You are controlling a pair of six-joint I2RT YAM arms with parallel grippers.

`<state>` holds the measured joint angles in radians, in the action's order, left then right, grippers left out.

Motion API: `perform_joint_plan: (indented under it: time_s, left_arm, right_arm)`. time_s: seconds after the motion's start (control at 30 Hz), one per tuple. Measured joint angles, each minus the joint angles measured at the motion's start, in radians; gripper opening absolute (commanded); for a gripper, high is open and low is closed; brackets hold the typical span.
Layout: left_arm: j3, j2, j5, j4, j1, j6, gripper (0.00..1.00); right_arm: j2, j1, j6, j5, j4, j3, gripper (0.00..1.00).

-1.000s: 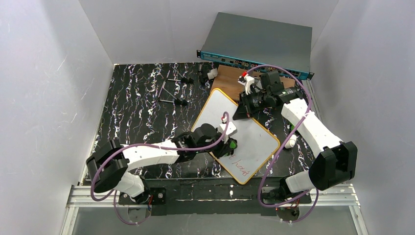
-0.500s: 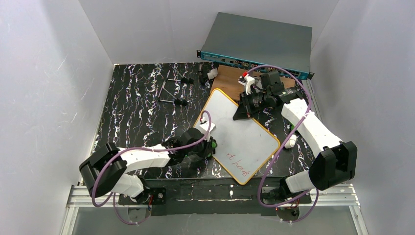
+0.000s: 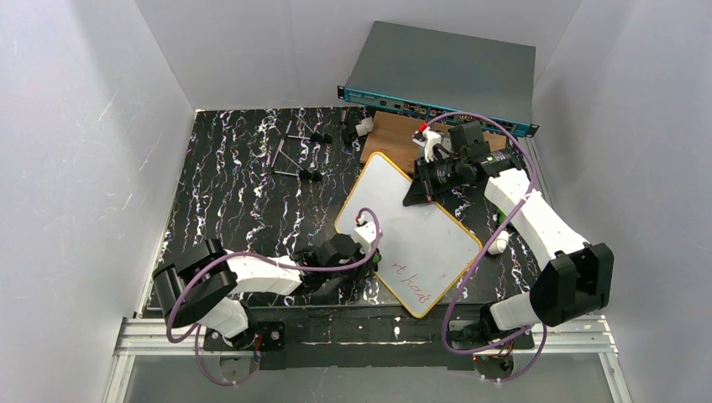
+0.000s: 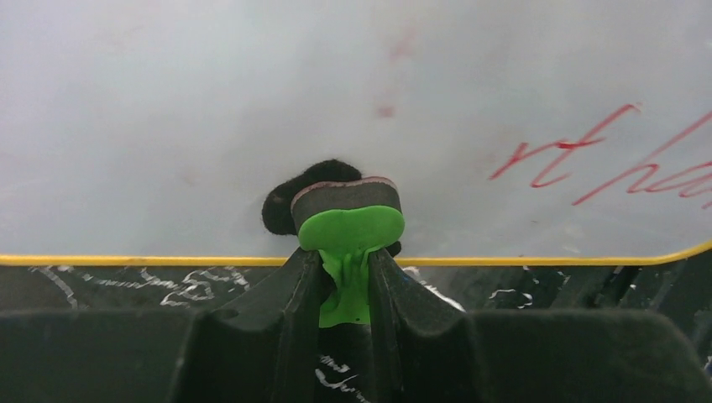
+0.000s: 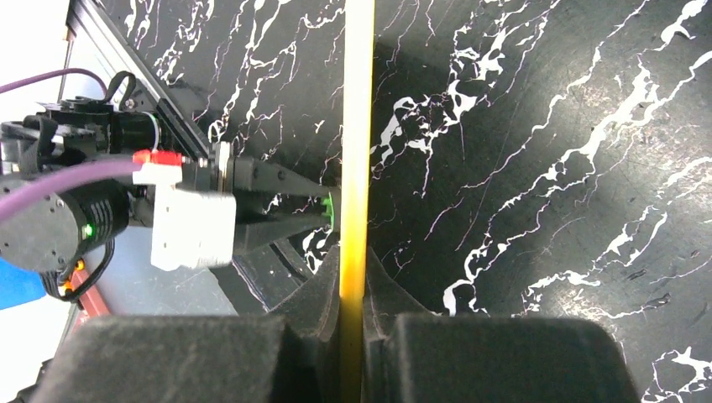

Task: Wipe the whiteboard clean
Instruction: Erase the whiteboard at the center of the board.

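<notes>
Plank and metal box behind whiteboard

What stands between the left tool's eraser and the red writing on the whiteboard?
Nothing visible. The left tool holds the green eraser near the whiteboard's yellow edge. Only bare white board lies between it and the red writing to its right in the wrist view.

A robotics lab test cell: a left arm and a right arm, both white and black, stand at an aluminium rail along the edge of a black marbled table, boxed in by plain white partition walls. A grey rack-mount electronics unit sits at the back, beyond a whiteboard held up at a tilt by the right gripper.
</notes>
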<state>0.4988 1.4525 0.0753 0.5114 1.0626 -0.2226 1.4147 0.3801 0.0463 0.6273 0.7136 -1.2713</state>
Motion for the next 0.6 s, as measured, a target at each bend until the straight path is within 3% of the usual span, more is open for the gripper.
perform_joint_plan:
  time_s: [0.4,0.6]
  left_arm:
    - [0.064,0.055,-0.026,0.084,0.134,0.043,0.0]
    - [0.129,0.003,0.012,-0.013,0.122,0.043,0.0]
  right_arm:
    - [-0.006,-0.018,-0.011,0.005,0.011,0.0,0.01]
    - [-0.006,0.004,-0.02,0.012,-0.003,0.0,0.01]
